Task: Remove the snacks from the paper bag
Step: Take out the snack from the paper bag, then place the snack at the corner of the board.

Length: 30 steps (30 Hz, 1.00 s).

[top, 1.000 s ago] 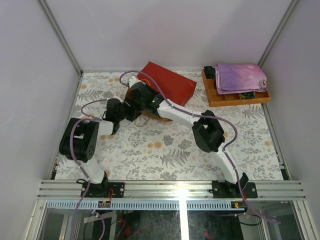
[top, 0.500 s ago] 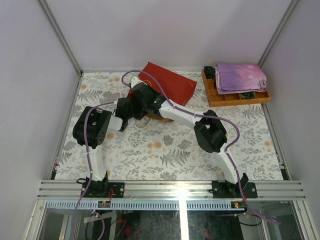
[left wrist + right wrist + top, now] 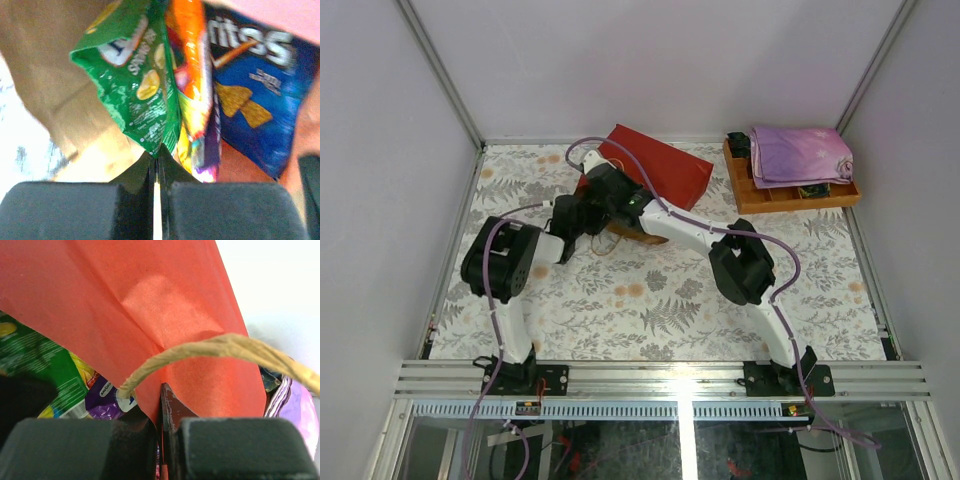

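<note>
Where the paper bag [image 3: 660, 168] lies on the tabletop [image 3: 650, 300], both arms reach its mouth. Left claw [image 3: 156, 167]: clenched on the bottom corner of a green packet [image 3: 132, 85], which rises straight ahead of it; brown lining [image 3: 45, 65] off to its left; orange packet [image 3: 192, 70] ahead and slightly right, pressed against the green one; blue packet [image 3: 250, 95] further right. Right claw [image 3: 161, 402]: pinched shut on the edge of the bag's red wall; string handle [image 3: 215, 346] arching just above it; purple packet [image 3: 102, 399] just left of it, inside the bag.
</note>
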### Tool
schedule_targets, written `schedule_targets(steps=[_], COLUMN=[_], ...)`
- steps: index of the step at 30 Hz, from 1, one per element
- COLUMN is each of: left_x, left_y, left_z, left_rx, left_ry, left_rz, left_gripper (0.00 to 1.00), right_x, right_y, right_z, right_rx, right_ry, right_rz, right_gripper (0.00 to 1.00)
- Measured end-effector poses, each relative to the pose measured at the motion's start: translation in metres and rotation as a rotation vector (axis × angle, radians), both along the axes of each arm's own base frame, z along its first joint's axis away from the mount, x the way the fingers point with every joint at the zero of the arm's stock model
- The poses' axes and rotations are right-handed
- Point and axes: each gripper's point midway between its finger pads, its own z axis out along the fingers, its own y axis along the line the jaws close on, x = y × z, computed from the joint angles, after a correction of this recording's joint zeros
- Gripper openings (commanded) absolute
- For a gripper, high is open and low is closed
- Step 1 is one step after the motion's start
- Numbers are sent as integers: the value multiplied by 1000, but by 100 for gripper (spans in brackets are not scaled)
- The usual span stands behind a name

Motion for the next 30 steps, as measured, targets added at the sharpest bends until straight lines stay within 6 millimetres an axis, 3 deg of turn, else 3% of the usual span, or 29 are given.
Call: schedule_targets(steps=[9,14,17,20,23,30], left_x=[-78,-124,-143,-147,-145,-106], left_y=[19,40,61,95,118,147], left_z=[63,76,87,99,98,106], left_rx=[154,252,312,374,428,464], left_ry=[-138,-147,-154,-165,-123,-58], left_rz=[-72,-72,-27,72,119,128], left_gripper=[0,0,0,0,0,0], right_x=[3,1,-1,-2,-2,-7], right_y=[-5,-8,-11,-11,-10,-7], right_z=[8,13,17,18,17,11], right_rx=[24,38,48,57,58,59], right_ry=[-7,-9,-8,-2,7,48], right_rz=[-13,-19,-20,-14,-8,22], right_gripper=[6,6,5,5,6,5])
